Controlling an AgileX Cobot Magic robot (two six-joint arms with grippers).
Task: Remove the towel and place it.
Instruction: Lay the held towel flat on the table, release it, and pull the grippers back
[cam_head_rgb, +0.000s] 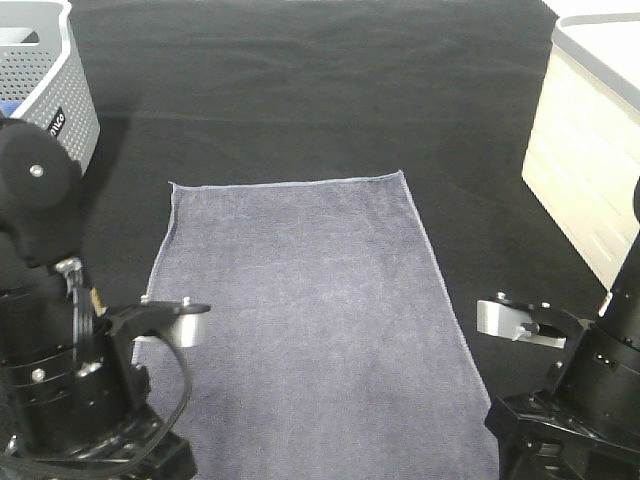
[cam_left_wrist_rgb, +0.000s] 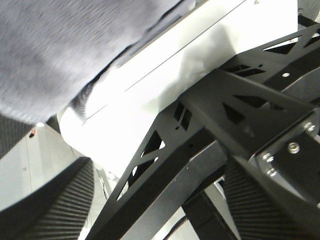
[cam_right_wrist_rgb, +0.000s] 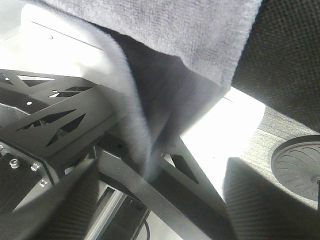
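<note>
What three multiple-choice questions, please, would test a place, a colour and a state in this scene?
1. Where does the perforated grey basket stand in the high view?
A) in the centre
B) at the far left
C) at the far right

2. What colour is the towel?
A) greyish-lavender
B) bright red
C) green

3. How does the towel lie?
A) rolled into a tube
B) bunched inside the basket
C) spread flat on the black table covering

Answers:
1 B: the basket sits in the far left corner of the high view.
2 A: its fuzzy pile reads greyish-lavender against the black cloth.
3 C: it lies open as a long rectangle with straight visible edges.
</note>
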